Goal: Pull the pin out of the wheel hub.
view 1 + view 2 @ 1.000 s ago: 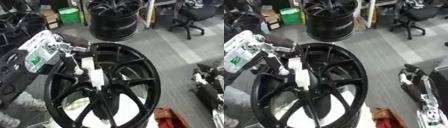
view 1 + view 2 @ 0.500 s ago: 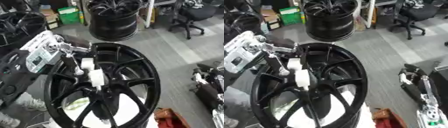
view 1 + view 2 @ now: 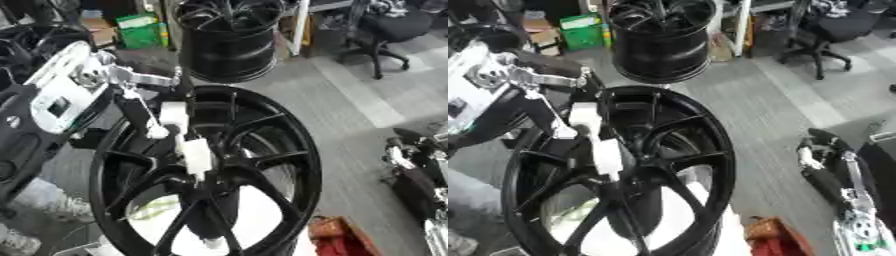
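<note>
The black wheel hub (image 3: 262,165) stands tilted in the middle, spokes meeting at its centre (image 3: 206,182). My left hand (image 3: 66,95), white and silver, reaches in from the upper left over the rim. Its fingers (image 3: 156,131) are bent down and close on a white, blocky pin (image 3: 196,152) that slants down to the hub's centre. The pin's lower end is hidden among the spokes. My right hand (image 3: 826,167) rests open at the lower right, away from the hub.
A second black wheel (image 3: 229,42) stands behind the hub. An office chair (image 3: 389,30) is at the back right, green and brown boxes (image 3: 138,32) at the back left. A red-orange object (image 3: 337,237) lies on the floor by the hub's lower right.
My left hand has moved up a little at the pin over the hub and the right hand has not moved.
</note>
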Tool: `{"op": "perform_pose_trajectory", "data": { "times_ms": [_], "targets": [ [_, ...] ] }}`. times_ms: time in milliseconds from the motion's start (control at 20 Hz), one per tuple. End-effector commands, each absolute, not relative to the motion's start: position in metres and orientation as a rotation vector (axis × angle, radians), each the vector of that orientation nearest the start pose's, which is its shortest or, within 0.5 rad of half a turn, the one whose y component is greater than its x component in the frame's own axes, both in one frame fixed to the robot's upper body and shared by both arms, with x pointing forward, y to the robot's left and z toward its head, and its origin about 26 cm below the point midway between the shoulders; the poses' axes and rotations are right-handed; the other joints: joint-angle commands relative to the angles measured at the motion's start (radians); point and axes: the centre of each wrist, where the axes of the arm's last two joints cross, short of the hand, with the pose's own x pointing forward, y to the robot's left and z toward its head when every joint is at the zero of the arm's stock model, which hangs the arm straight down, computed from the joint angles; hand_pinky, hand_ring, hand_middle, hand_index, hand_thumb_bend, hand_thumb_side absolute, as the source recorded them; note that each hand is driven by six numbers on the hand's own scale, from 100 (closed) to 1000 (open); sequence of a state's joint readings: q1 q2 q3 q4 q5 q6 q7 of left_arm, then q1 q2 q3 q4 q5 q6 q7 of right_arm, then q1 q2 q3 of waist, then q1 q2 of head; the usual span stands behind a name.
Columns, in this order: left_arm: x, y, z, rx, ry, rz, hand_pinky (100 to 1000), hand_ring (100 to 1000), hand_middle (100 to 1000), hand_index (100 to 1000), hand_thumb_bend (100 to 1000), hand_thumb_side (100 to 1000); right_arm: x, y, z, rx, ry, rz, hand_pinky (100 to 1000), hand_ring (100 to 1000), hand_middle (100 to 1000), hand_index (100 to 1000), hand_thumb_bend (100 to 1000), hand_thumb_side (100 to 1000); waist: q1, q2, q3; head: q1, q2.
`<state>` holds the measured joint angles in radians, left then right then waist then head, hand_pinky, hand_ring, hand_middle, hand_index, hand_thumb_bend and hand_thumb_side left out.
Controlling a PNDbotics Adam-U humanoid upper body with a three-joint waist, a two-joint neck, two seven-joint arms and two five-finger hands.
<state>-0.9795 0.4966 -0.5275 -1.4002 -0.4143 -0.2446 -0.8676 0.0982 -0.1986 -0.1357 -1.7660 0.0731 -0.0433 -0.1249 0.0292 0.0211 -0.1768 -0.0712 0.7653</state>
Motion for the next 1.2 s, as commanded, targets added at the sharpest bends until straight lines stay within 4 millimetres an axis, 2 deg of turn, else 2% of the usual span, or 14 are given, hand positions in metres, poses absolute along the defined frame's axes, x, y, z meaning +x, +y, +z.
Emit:
{"op": "perform_pose_trajectory", "data": {
  "times_ms": [50, 200, 300, 450, 550, 750, 900, 1050, 1100, 1200],
  "targets": [
    [0.408, 0.185, 0.3, -0.506, 1.993, 2.948, 521, 406, 478, 612, 100, 174, 0.247, -0.33, 0.038, -0.459, -1.729, 0.022, 642, 523, 640, 782, 100, 345, -0.002, -0.013, 0.005, -0.007, 0.005],
    [0.401, 0.222, 0.321, -0.684, 2.098, 2.9, 529, 411, 479, 613, 100, 167, 0.246, -0.332, 0.038, -0.469, -1.725, 0.018, 642, 523, 640, 782, 100, 342, 0.002, -0.016, 0.014, -0.014, 0.005],
    [0.397, 0.252, 0.327, -0.837, 2.152, 2.893, 536, 416, 483, 619, 100, 161, 0.245, -0.333, 0.037, -0.478, -1.722, 0.014, 642, 523, 640, 782, 100, 342, 0.004, -0.017, 0.02, -0.019, 0.005],
    [0.388, 0.3, 0.324, -1.07, 2.201, 2.915, 544, 423, 490, 627, 100, 155, 0.244, -0.335, 0.037, -0.488, -1.719, 0.01, 642, 523, 639, 782, 100, 341, 0.007, -0.018, 0.028, -0.024, 0.005],
    [0.382, 0.332, 0.315, -1.226, 2.215, 2.956, 554, 432, 498, 636, 100, 151, 0.244, -0.335, 0.037, -0.493, -1.718, 0.006, 642, 523, 639, 782, 100, 341, 0.006, -0.017, 0.031, -0.026, 0.005],
    [0.37, 0.392, 0.278, -1.533, 2.182, 3.119, 568, 452, 513, 650, 100, 141, 0.244, -0.335, 0.037, -0.498, -1.719, -0.001, 642, 523, 639, 782, 100, 341, 0.004, -0.014, 0.038, -0.027, 0.005],
    [0.36, 0.434, 0.24, -1.735, 2.187, 3.246, 578, 465, 525, 660, 100, 128, 0.244, -0.336, 0.037, -0.503, -1.718, -0.009, 642, 523, 639, 782, 100, 341, 0.0, -0.011, 0.043, -0.032, 0.005],
    [0.347, 0.467, 0.204, -1.959, 2.157, 3.339, 631, 528, 598, 715, 100, 104, 0.243, -0.336, 0.037, -0.506, -1.718, -0.016, 642, 523, 639, 782, 100, 341, -0.002, -0.008, 0.045, -0.033, 0.005],
    [0.343, 0.477, 0.192, -2.047, 2.144, 3.363, 679, 612, 679, 768, 220, 100, 0.244, -0.336, 0.037, -0.507, -1.719, -0.019, 642, 523, 639, 782, 100, 341, -0.003, -0.007, 0.047, -0.035, 0.005],
    [0.334, 0.494, 0.17, -2.24, 2.138, 3.358, 731, 707, 762, 827, 387, 301, 0.243, -0.336, 0.037, -0.51, -1.719, -0.024, 642, 523, 639, 782, 100, 341, -0.005, -0.006, 0.048, -0.036, 0.005]
  ]
}}
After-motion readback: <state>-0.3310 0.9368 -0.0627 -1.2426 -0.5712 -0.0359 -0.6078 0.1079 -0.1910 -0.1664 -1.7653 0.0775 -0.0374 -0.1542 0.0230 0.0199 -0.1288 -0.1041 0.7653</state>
